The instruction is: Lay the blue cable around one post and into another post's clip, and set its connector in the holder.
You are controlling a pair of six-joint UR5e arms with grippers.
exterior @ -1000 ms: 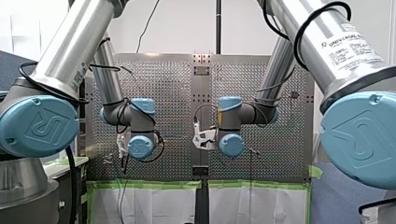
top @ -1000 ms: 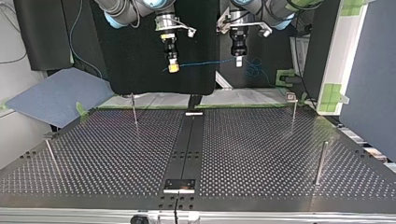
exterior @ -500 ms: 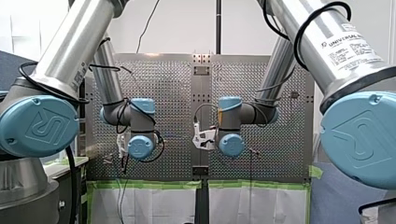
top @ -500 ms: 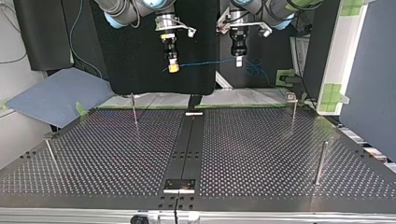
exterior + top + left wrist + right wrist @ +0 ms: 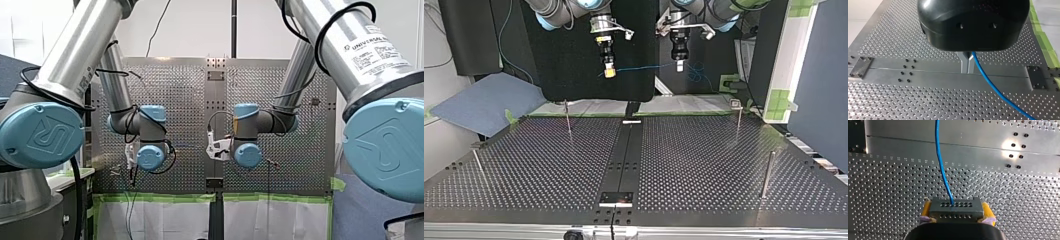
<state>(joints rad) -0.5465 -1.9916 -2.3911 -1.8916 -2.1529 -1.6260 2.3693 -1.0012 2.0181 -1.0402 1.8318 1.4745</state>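
In the top view both grippers hang high above the perforated table. My right gripper, at that view's left, has yellow pads shut on the grey connector. The blue cable leaves the connector's face. It runs level across to my left gripper, whose metal fingers are shut on the cable. Beyond the left gripper the cable hangs in loose loops. The front view hides both grippers behind the wrists.
Thin posts stand on the table: one far left, one far right with a clip on top, a thicker one near right, a slanted one near left. A small plate sits on the centre rail's near end.
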